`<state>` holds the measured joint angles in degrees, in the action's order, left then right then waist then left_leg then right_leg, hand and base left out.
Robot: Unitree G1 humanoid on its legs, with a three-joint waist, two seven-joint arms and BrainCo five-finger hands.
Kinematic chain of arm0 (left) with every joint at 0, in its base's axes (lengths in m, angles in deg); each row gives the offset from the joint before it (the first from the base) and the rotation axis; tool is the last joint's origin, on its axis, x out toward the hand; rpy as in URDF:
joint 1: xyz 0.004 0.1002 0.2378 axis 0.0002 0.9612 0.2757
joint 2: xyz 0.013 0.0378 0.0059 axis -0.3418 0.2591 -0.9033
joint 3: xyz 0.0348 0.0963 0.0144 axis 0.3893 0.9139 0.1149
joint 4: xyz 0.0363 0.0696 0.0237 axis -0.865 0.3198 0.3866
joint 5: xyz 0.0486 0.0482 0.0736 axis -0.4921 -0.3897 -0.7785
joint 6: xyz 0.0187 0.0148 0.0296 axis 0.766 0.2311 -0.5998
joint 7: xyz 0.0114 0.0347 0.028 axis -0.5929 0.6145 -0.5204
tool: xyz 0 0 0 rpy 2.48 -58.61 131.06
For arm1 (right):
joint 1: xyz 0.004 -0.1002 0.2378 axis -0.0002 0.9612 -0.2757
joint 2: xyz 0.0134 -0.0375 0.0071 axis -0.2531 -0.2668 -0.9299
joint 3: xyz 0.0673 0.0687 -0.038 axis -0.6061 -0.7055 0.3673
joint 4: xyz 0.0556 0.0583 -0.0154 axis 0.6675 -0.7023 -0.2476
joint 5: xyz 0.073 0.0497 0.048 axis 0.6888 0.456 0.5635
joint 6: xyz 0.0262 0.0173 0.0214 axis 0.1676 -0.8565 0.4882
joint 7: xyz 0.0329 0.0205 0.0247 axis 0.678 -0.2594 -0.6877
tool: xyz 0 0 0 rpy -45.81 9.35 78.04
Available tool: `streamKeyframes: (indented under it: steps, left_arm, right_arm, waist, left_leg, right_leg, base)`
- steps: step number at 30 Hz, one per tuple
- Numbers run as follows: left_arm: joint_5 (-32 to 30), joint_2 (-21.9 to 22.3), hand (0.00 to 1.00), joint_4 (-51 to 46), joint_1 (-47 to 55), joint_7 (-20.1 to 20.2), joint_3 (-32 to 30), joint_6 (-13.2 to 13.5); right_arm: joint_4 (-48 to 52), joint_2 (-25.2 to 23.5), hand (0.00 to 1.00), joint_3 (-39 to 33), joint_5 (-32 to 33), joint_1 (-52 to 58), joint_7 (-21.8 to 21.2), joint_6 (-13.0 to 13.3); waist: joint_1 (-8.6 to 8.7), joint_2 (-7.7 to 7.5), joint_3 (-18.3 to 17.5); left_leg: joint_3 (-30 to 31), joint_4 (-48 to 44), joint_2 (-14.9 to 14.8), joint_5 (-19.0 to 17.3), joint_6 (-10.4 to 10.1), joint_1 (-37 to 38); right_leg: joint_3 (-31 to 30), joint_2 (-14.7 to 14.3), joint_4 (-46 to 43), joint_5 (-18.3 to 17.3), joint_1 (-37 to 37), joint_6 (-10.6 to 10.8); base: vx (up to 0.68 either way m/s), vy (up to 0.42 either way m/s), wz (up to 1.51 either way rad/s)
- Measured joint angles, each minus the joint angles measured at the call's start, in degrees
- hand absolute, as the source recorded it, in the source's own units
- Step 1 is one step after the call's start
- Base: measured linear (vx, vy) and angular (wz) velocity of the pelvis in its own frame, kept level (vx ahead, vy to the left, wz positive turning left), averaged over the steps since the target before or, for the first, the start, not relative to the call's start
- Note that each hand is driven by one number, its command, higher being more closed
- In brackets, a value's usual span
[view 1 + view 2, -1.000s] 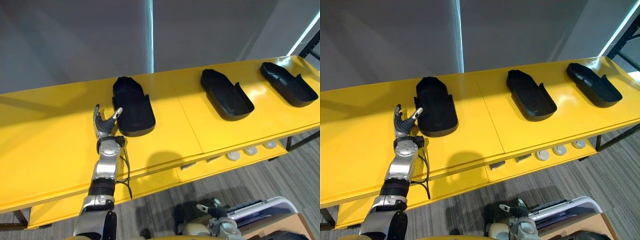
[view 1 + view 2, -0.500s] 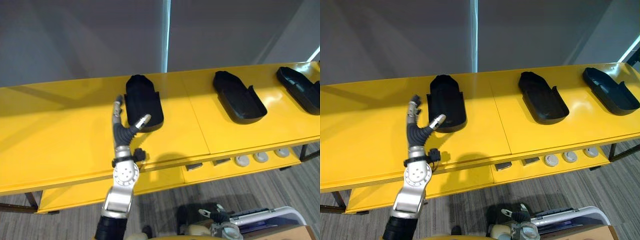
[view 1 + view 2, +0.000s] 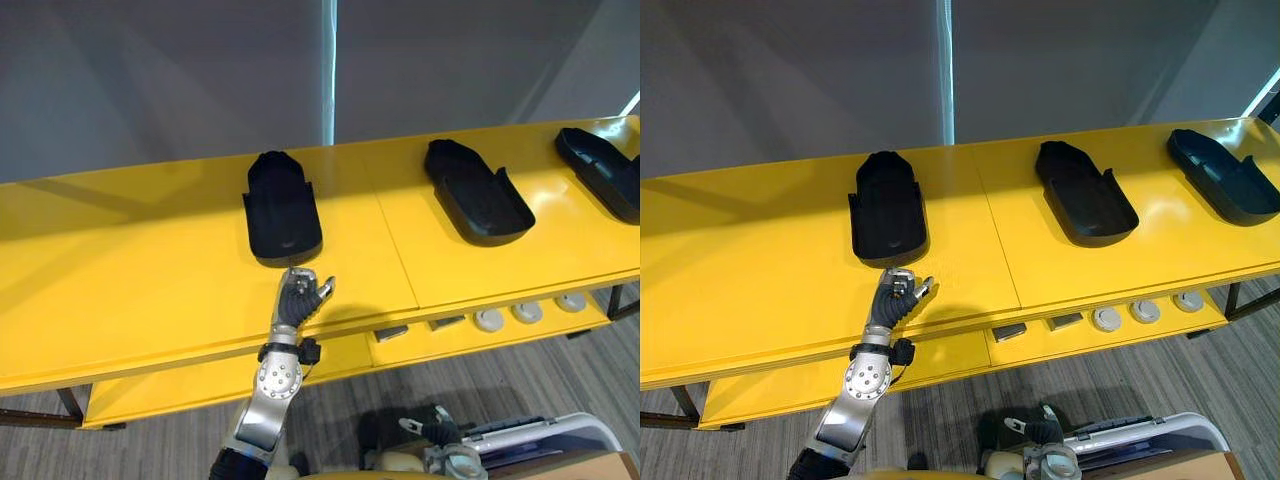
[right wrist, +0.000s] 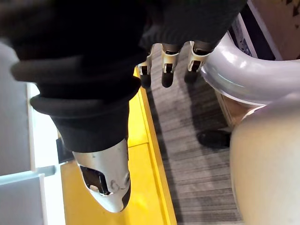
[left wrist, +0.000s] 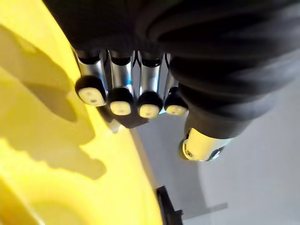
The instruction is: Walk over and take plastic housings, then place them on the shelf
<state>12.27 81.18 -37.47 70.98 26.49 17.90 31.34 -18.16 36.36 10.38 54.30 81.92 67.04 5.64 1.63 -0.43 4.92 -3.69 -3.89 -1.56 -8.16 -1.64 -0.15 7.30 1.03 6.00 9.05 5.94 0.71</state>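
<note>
Three black plastic housings lie on the yellow shelf top (image 3: 150, 270): a left housing (image 3: 283, 207), a middle housing (image 3: 475, 190) and a right housing (image 3: 600, 170) at the edge of view. My left hand (image 3: 300, 297) rests over the shelf's front strip, just short of the left housing's near end and apart from it. Its fingertips (image 5: 121, 104) are curled in towards the palm and the thumb (image 5: 201, 145) stands to the side, with nothing held. My right hand (image 4: 108, 183) hangs low by my side over the floor, fingers (image 4: 168, 65) straight and empty.
A lower yellow shelf carries three white round discs (image 3: 520, 313) and small grey parts (image 3: 390, 332). A grey wall stands behind the shelf. A white-lidded case (image 3: 545, 430) sits on the grey floor at the lower right.
My left hand has come from the left side of the left housing to a spot in front of its near end, and its fingers have curled shut. The view shifted slightly.
</note>
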Motion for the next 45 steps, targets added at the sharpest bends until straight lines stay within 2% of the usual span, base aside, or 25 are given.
streamKeyframes:
  steps: [5, 17, 25, 45]
  left_arm:
    - [-0.9, -1.27, 1.0, 3.88, -3.52, -1.17, -0.68, -0.99]
    - [-4.03, -2.04, 1.0, 9.44, -8.88, -2.41, -2.79, -1.3]
    - [-5.08, -2.18, 1.0, 9.77, -8.97, -3.53, -4.87, -1.51]
    - [-4.84, -2.09, 1.0, 10.8, -10.02, -4.79, -5.79, -1.7]
  right_arm:
    - [0.0, -0.03, 0.0, 0.6, -0.61, -0.64, 0.01, -0.19]
    - [-0.08, -0.39, 0.0, 0.54, -1.15, -1.68, -0.03, -0.64]
    - [-0.08, -0.72, 0.0, 0.5, -1.18, -2.06, -0.03, -0.74]
    - [-0.2, -0.78, 0.0, 0.38, -1.23, -2.08, -0.06, -1.4]
  waist:
    - [0.58, -0.08, -0.05]
    - [1.2, -0.27, -0.05]
    - [2.49, -0.64, -0.11]
    - [2.85, -1.22, -0.09]
  left_leg:
    - [-1.07, 0.99, 0.11, 0.2, 0.33, 1.01]
    - [-1.11, 1.81, 0.52, 0.21, 0.41, 1.83]
    - [-1.18, 1.92, 0.5, 0.21, 0.41, 1.92]
    - [-1.28, 2.04, 0.49, 0.21, 0.41, 1.98]
  right_leg:
    - [-1.1, -0.14, 0.01, 0.03, 0.41, -0.02]
    - [-1.24, 0.05, 0.06, 0.03, 0.36, -0.01]
    - [-1.32, 0.03, 0.07, 0.0, 0.36, 0.02]
    - [-1.39, 0.01, 0.07, -0.01, 0.36, 0.04]
  base:
    - [0.04, 0.031, -0.13]
    - [0.01, 0.02, -0.02]
    - [0.0, 0.0, 0.0]
    - [0.0, 0.0, 0.0]
